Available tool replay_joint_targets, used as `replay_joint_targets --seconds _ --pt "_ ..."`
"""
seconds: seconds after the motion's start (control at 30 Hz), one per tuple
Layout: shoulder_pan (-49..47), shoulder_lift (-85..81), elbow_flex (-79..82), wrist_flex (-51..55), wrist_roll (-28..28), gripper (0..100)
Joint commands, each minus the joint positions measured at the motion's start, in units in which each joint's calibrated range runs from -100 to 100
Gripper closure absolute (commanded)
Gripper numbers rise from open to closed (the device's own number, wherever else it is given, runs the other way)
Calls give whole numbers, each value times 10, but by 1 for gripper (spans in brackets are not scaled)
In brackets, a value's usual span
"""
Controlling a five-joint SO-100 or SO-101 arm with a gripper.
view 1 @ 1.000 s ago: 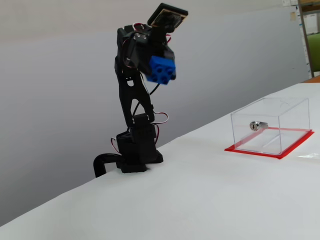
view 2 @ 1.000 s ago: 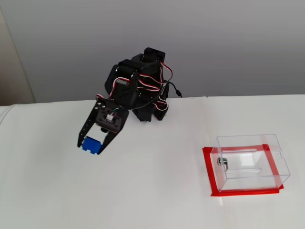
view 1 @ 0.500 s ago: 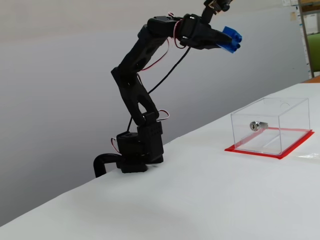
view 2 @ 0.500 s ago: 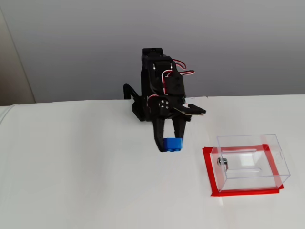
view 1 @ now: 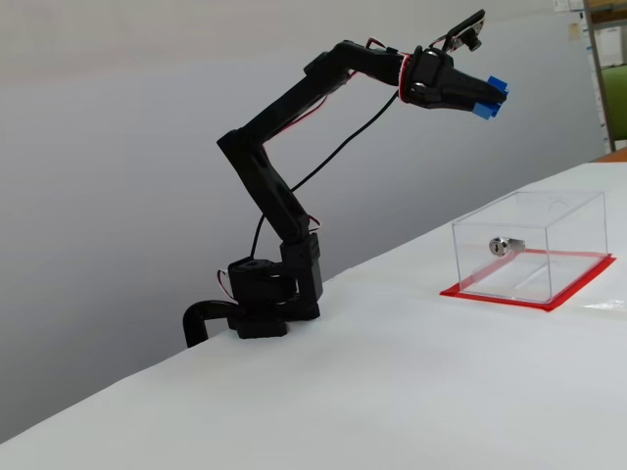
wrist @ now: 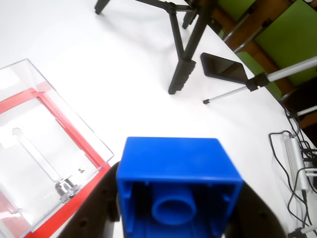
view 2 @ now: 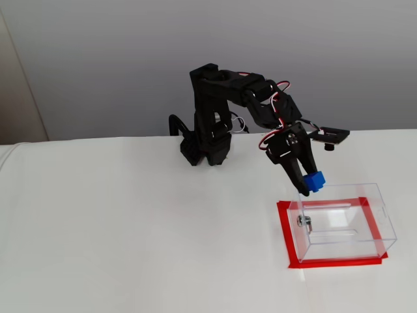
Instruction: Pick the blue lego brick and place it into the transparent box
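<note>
The blue lego brick [wrist: 178, 186] fills the lower middle of the wrist view, hollow underside toward the camera, clamped between my two black fingers. In both fixed views my gripper [view 1: 487, 99] [view 2: 311, 184] is shut on the blue lego brick [view 1: 490, 99] [view 2: 314, 181], held high in the air. The transparent box [view 1: 529, 245] [view 2: 342, 220] [wrist: 39, 148], with a silver lock and a red base sheet, stands on the white table. In a fixed view the brick hangs well above the box; in the other it overlaps the box's far left corner.
The arm's black base [view 2: 203, 147] is clamped at the table's far edge. In the wrist view, black tripod legs [wrist: 183, 54], a dark phone [wrist: 225, 69] and cables [wrist: 299, 168] lie beyond the box, with green chairs [wrist: 292, 39] past the table edge.
The arm has swung from the left side toward the box and stretched out, carrying the blue brick with it. The box has stayed put.
</note>
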Motion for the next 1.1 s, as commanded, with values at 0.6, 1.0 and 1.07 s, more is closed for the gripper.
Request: replay_joint_targets --seconds 0.6,1.0,1.07 --pt "-144 132 -13 -25 -2 91" --pt "-175 221 -80 -36 -2 91" --pt "-180 227 -85 -36 -2 91"
